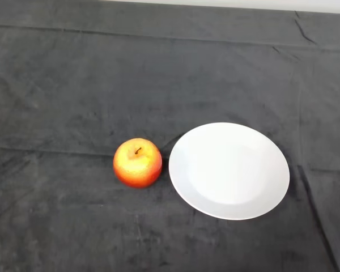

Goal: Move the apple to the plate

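Note:
A red and yellow apple [137,163] stands upright on the dark cloth, stem up, a little left of the middle of the head view. Just to its right lies a round white plate [229,170] with nothing on it. A narrow strip of cloth separates the apple from the plate's left rim.
The dark cloth [73,85] covers the whole table, with creases running across it and folds at the upper right and lower right. The table's far edge [215,4] shows as a pale strip along the top.

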`<action>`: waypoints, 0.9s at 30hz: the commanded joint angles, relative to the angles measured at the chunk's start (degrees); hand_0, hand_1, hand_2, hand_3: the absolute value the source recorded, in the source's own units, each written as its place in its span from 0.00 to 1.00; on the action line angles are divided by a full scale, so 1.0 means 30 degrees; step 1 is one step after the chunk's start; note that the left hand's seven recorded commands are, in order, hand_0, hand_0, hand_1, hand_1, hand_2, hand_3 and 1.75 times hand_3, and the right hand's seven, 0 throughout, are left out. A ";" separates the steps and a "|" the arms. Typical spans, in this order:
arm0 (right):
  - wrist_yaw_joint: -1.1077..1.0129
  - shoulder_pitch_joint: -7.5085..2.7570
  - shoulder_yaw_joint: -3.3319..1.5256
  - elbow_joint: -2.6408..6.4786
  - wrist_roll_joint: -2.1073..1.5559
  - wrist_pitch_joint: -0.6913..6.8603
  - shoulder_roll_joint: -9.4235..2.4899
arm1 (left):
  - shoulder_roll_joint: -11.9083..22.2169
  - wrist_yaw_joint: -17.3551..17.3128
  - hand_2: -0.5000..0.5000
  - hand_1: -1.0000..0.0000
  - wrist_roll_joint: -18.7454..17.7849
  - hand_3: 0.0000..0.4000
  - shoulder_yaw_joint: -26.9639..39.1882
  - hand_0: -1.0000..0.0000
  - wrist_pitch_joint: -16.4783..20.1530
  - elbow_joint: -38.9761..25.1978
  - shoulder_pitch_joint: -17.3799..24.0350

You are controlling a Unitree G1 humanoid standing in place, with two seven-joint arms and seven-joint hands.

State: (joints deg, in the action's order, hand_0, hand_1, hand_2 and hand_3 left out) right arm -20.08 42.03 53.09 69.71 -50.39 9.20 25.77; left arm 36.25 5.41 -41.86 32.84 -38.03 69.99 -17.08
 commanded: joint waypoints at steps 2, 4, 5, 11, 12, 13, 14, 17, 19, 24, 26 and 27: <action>-0.0053 0.0013 0.0172 0.0110 -0.0135 -0.0104 0.0499 | -0.0208 0.0255 0.50 1.00 0.0633 0.00 0.0284 1.00 -0.0371 -0.0723 -0.0335; -0.0052 0.0012 0.0170 0.0108 -0.0133 -0.0102 0.0499 | -0.0292 0.0356 0.50 1.00 0.0859 0.00 0.0190 1.00 -0.0388 -0.0768 -0.0541; -0.0051 0.0012 0.0169 0.0107 -0.0132 -0.0101 0.0499 | -0.0326 0.0384 0.50 1.00 0.0961 0.00 0.0142 1.00 -0.0396 -0.0796 -0.0637; -0.0046 0.0009 0.0164 0.0098 -0.0128 -0.0096 0.0496 | -0.0661 0.0330 0.50 1.00 0.1651 0.00 -0.0220 1.00 -0.0624 -0.1055 -0.1152; -0.0045 0.0008 0.0164 0.0096 -0.0128 -0.0096 0.0496 | -0.0751 0.0294 0.50 1.00 0.1791 0.00 -0.0303 1.00 -0.0699 -0.1100 -0.1212; -0.0044 0.0008 0.0164 0.0094 -0.0128 -0.0097 0.0495 | -0.0847 0.0264 0.50 1.00 0.1940 0.00 -0.0396 1.00 -0.0779 -0.1142 -0.1273; -0.0043 0.0008 0.0165 0.0091 -0.0128 -0.0097 0.0494 | -0.0941 0.0252 0.50 1.00 0.2089 0.00 -0.0494 1.00 -0.0854 -0.1175 -0.1339; -0.0042 0.0006 0.0166 0.0083 -0.0130 -0.0099 0.0491 | -0.1230 0.0199 0.50 1.00 0.2608 0.00 -0.0853 1.00 -0.1077 -0.1282 -0.1588; -0.0041 0.0004 0.0167 0.0077 -0.0131 -0.0101 0.0488 | -0.1446 0.0133 0.50 1.00 0.2978 0.00 -0.1122 1.00 -0.1227 -0.1360 -0.1777; -0.0037 0.0000 0.0168 0.0063 -0.0132 -0.0104 0.0480 | -0.1973 -0.0181 0.50 1.00 0.3826 0.00 -0.1761 1.00 -0.1632 -0.1547 -0.2129; -0.0035 -0.0003 0.0168 0.0056 -0.0133 -0.0105 0.0477 | -0.2100 -0.0416 0.50 1.00 0.4116 0.00 -0.1964 1.00 -0.1797 -0.1617 -0.2176; -0.0034 -0.0003 0.0167 0.0053 -0.0133 -0.0105 0.0475 | -0.2141 -0.0523 0.50 1.00 0.4228 0.00 -0.2036 1.00 -0.1874 -0.1644 -0.2179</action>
State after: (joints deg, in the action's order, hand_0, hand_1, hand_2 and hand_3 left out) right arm -20.08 42.03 53.10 69.71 -50.39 9.20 25.77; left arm 30.92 4.21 -30.09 27.47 -42.33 67.75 -22.00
